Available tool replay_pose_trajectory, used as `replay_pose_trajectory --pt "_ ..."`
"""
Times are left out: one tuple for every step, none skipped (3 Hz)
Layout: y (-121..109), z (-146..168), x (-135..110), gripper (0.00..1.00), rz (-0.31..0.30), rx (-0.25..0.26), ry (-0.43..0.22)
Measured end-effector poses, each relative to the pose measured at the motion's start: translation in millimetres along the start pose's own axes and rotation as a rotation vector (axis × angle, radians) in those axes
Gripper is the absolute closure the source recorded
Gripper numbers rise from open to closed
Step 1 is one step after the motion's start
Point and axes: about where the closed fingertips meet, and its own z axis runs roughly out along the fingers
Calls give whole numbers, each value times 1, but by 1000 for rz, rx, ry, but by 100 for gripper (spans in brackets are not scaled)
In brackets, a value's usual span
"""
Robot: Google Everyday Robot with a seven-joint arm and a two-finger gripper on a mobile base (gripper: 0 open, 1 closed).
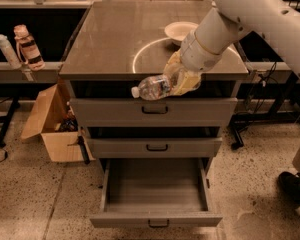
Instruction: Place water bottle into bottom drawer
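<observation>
Gripper (182, 80) hangs just off the front edge of the cabinet (115, 39), in front of the dark gap under its top, with its yellowish fingers (191, 82) closed around the base end of the water bottle (152, 87). That bottle lies nearly level in the air, white cap pointing to the cabinet's left side, above the handle of the top drawer (154, 111). The middle drawer (155, 147) is closed. The bottom drawer (155, 220) is pulled fully out from the cabinet, well below the bottle, its ridged floor bare. On the cabinet's top, toward the back right, sits a pale bowl (181, 30). Left of the cabinet, an open cardboard box (50, 121) stands on the floor, and a pinkish bottle (27, 46) and a white tube-like bottle (6, 51) rest on a ledge.
</observation>
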Motion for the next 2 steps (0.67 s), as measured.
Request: replay_pose_trajectory --pt "5 11 4 100 19 -1 34" --pt "39 42 16 100 110 -35 43"
